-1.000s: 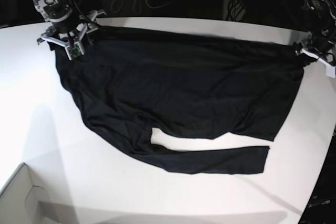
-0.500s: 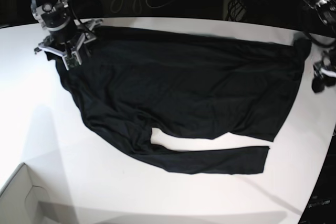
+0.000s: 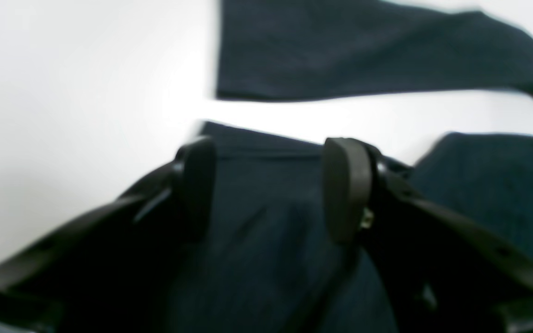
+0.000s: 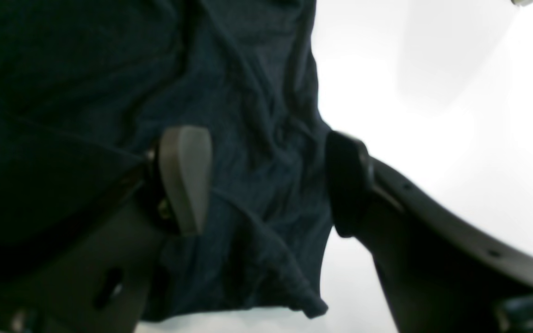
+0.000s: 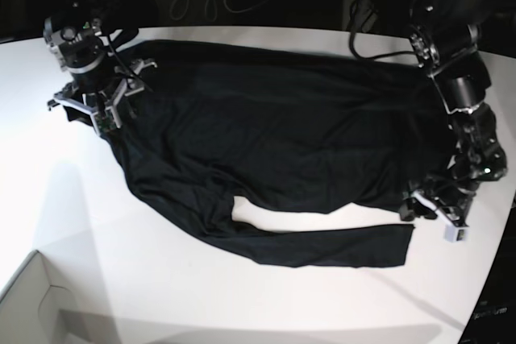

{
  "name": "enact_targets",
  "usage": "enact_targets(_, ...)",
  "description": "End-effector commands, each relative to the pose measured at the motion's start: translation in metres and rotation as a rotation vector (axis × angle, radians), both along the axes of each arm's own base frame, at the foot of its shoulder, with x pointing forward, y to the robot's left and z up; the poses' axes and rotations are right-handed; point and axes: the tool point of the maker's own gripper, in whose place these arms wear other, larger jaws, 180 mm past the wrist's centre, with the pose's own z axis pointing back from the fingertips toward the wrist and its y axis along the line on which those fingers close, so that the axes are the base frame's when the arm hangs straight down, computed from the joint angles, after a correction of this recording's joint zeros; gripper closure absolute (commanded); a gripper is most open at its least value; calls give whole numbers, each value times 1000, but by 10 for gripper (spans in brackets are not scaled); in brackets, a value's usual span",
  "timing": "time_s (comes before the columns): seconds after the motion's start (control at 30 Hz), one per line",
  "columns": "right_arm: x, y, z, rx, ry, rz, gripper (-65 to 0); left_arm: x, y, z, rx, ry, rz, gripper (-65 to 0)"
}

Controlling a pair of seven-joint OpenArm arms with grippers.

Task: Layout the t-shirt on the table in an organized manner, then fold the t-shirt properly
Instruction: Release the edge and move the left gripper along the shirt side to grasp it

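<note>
We see the plain black soft fabric t-shirt with long sleeves (image 5: 282, 134) spread across the large smooth white surface (image 5: 161, 279), its body running lengthwise between our two arms and one long sleeve (image 5: 330, 246) lying stretched out below the body, roughly parallel to that long axis. Our left gripper (image 5: 431, 209) hangs low over the corner of the garment's hem, and in the left wrist view (image 3: 271, 185) its jaws stand apart with dark cloth visible between the pads (image 3: 345, 185), nothing pinched; the hem edge lies just ahead of the jaws and the free sleeve end a little beyond it, with a strip of bare surface between the two. Our right gripper (image 5: 95, 98) sits over the opposite end of the garment, and the right wrist view (image 4: 266, 180) shows its jaws wide apart over a rumpled fold of cloth (image 4: 266, 185), one pad above fabric, the other beside the cloth's edge above bare surface. We judge the layout step unfinished: the body looks flat but skewed, and the loose sleeve end lies nearest our left jaws, so that arm seems the better placed to take it.
</note>
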Motion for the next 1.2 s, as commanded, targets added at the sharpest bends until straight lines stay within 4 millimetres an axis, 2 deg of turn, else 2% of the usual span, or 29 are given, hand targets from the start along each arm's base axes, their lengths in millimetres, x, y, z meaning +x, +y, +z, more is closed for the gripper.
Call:
enact_targets(0.0,6,1,11,4,-47,5,-395,17,14,22,7,-62,27,-356)
enact_targets(0.13,6,1,11,4,-47,5,-395,19,13,9,-37,-75,49,-356)
enact_targets(0.27,6,1,11,4,-46,5,-395,27,13,17,-59,-142,66,-357)
enact_targets(0.37,6,1,11,1,-46,6,-395,29,21,15,-46,-144,116,-357)
enact_targets(0.47,5,-2,11,-7,-43,9,-395,30,17,11,-8,-121,107,-357)
enact_targets(0.6,4,-2,10,-9,-40,10,-395,29,34,6,77,-84,152,-357)
enact_targets(0.83,5,-2,10,-8,-40,10,-395,34,31,4,167,-89,138,-358)
enact_targets(0.97,4,-2,10,-8,-38,10,-395,22,27,-26,159,-19,127,-358)
enact_targets(1.17,3,-2,8,-7,-34,9,-395,17,33,-38,130,-31,162,-358)
